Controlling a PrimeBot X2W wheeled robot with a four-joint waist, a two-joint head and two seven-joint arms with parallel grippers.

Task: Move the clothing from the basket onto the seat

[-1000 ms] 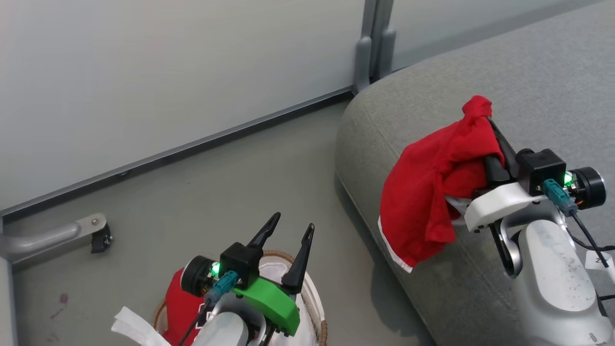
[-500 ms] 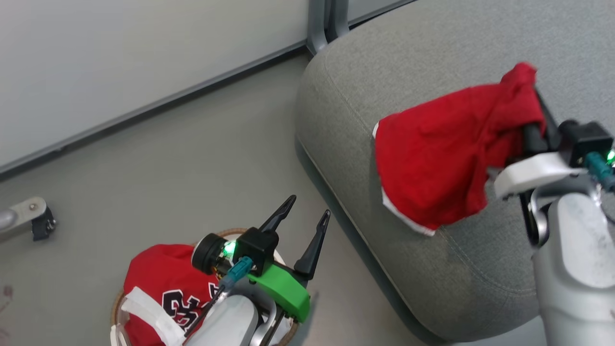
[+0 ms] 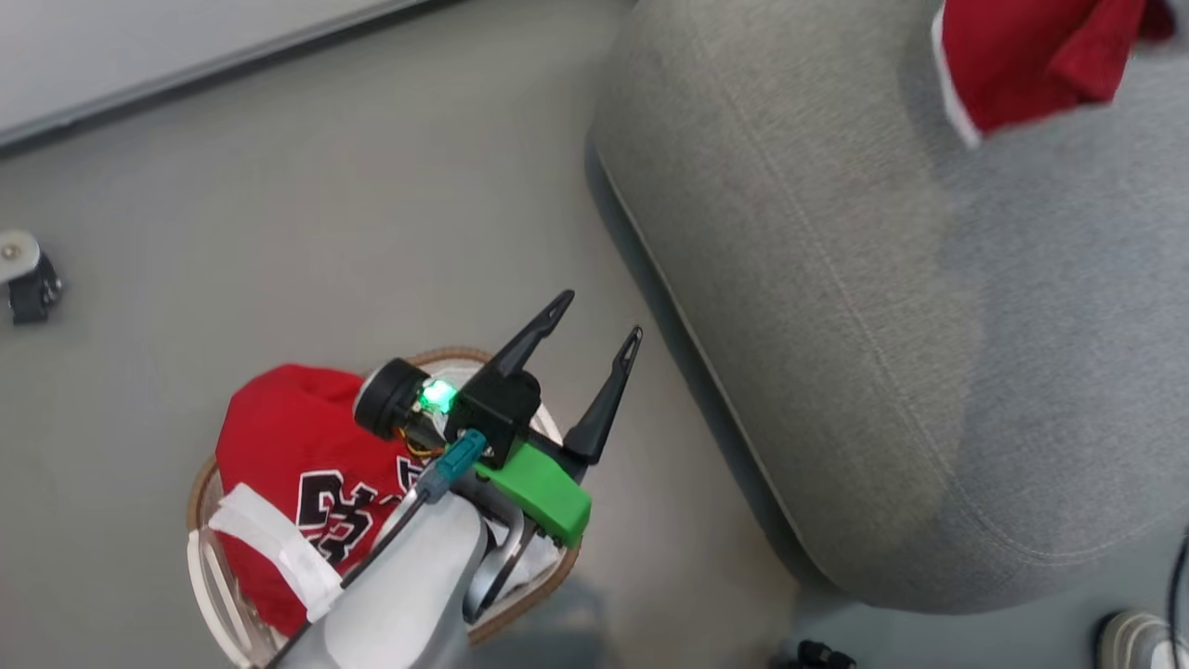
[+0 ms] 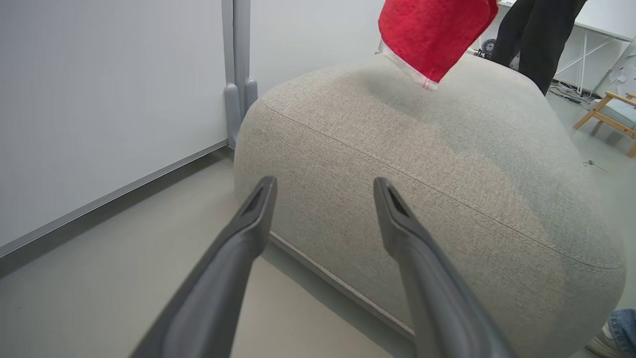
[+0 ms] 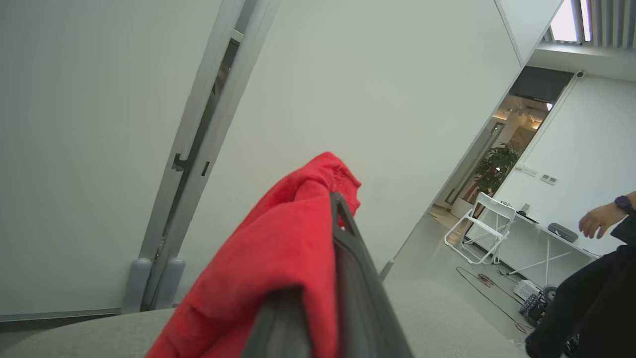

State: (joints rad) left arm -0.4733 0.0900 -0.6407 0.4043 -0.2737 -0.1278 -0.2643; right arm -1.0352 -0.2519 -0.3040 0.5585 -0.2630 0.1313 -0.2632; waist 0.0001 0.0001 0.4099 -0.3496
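The basket (image 3: 199, 483) stands on the floor at the lower left, and a red jersey (image 3: 288, 437) with black-and-white lettering fills it. My left gripper (image 3: 602, 316) hovers over the basket's right rim, open and empty, its fingers pointing at the seat (image 3: 882, 325). From the left wrist, that gripper (image 4: 324, 184) faces the seat's side (image 4: 422, 164). A plain red garment (image 3: 1031, 56) with white trim hangs above the seat at the top right. My right gripper (image 5: 338, 201) is shut on this garment (image 5: 278, 258), which drapes over its fingers.
A person in dark trousers (image 4: 526, 35) stands behind the seat, with a hand (image 5: 598, 219) at the right. A shoe (image 3: 1133, 641) is by the seat's near corner. A caster (image 3: 23, 279) sits on the floor at the left. Grey wall panels run behind.
The head camera has tilted down and turned. The right gripper has carried the plain garment farther over the seat, up to the view's top right edge. The left gripper stays open above the basket.
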